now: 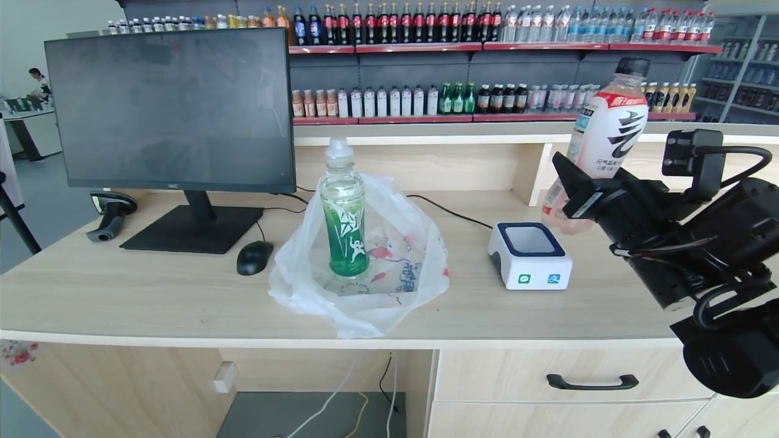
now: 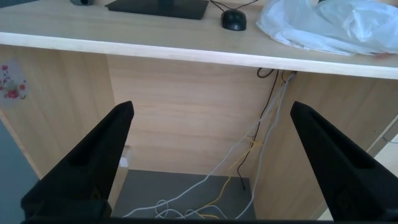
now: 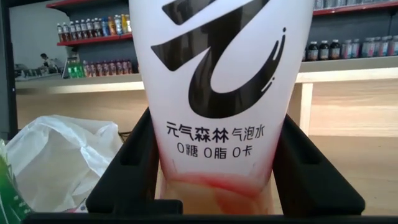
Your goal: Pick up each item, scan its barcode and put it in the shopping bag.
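— Shelves (image 1: 487,45) of bottled drinks line the back wall, with the light wooden table (image 1: 122,292) in front of them. What sits on it?

— At the robot's left, a dark monitor (image 1: 170,109), a mouse (image 1: 254,257) and a handheld scanner (image 1: 109,214). The white shopping bag (image 1: 389,267) is in the middle, and a small white barcode scanner (image 1: 528,255) is near the bag's right side.

— Anything in the bag?

— A green bottle (image 1: 345,225) stands upright inside it, the plastic slumped around its base.

— And the right end effector (image 1: 578,194)?

— It's clamped on a pink bottle (image 1: 608,134), gripping low on the body. The bottle leans a little and is held above the table, behind and to the right of the barcode scanner. Its fingers (image 3: 127,174) press on both sides of the label.

— The left end effector (image 2: 211,162)?

— Spread wide and holding nothing. It is low in front of the table's edge, facing the cables (image 2: 252,144) underneath.
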Tool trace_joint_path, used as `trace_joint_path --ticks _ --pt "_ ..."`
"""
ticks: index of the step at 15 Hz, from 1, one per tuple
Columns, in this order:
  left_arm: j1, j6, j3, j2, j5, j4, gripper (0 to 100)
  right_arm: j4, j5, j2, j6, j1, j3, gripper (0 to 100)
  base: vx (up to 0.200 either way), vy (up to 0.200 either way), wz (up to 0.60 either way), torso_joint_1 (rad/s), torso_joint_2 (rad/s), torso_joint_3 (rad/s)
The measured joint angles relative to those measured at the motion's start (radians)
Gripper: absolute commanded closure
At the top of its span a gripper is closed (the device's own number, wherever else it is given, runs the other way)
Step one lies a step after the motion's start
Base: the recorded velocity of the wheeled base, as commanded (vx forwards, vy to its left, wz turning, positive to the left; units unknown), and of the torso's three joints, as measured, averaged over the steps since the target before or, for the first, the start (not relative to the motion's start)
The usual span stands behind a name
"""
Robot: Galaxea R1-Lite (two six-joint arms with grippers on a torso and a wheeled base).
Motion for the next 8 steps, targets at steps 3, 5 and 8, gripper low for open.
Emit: trace_joint_path --ticks 3,5,8 --pt "0.0 0.0 0.0 0.0 0.0 0.001 0 0.004 0.001 -0.001 0.001 0.005 0.011 100 0.0 0.0 0.4 0.0 0.0 0.005" --pt "0.0 0.0 0.0 0.0 0.001 0.0 0 0.001 0.001 0.0 0.001 0.005 0.023 100 0.0 0.0 0.0 0.0 0.0 0.0" --pt "0.0 0.0 0.0 0.0 0.0 0.001 0 0.003 0.003 0.005 0.001 0.05 0.028 100 0.0 0.0 0.0 0.0 0.0 0.0"
